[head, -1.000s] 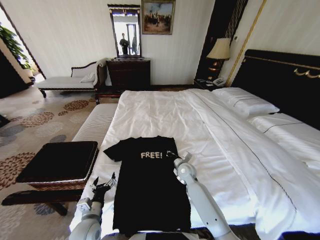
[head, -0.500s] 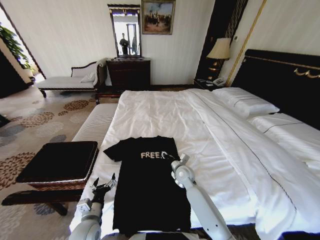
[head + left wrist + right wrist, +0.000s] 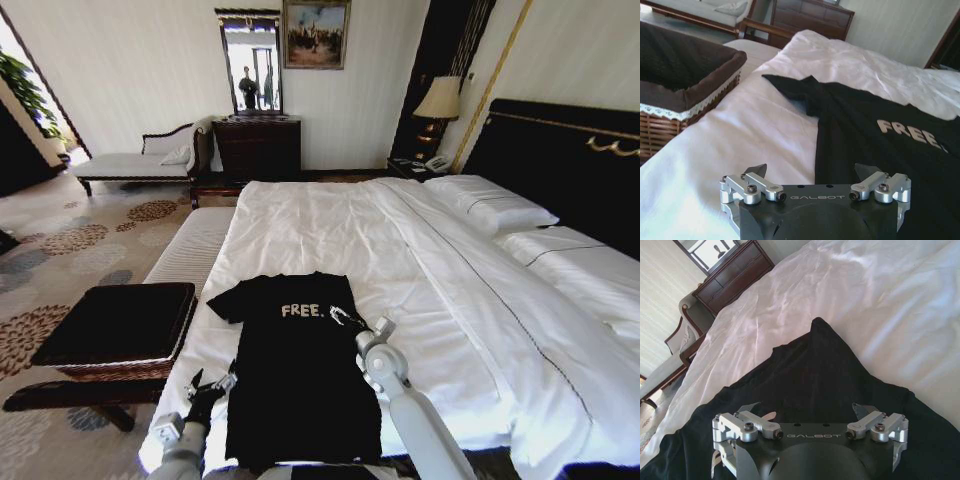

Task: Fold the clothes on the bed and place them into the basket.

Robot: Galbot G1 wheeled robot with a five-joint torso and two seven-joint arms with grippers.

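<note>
The clothes are one black T-shirt [image 3: 300,380] with white "FREE" lettering, lying flat on the near left corner of the bed [image 3: 430,280]. My left gripper [image 3: 211,384] hovers open at the shirt's left edge, low over the white sheet; the left wrist view shows its fingers [image 3: 756,170] spread, with the shirt [image 3: 865,130] just ahead. My right gripper [image 3: 343,317] is open over the shirt's right shoulder, covering the end of the lettering. In the right wrist view the sleeve [image 3: 815,370] lies under the spread jaws. The basket [image 3: 120,325] stands left of the bed.
A long white-striped bench [image 3: 190,248] runs along the bed's left side behind the basket [image 3: 670,112]. Pillows [image 3: 490,210] and the black headboard [image 3: 570,165] are at the far right. A chaise [image 3: 135,162] and a dark dresser [image 3: 258,148] stand by the back wall.
My left gripper has dropped lower and shifted right, closer to the shirt's edge. The right wrist swung left, then back right and nearer; its gripper stays over the lettering's end.
</note>
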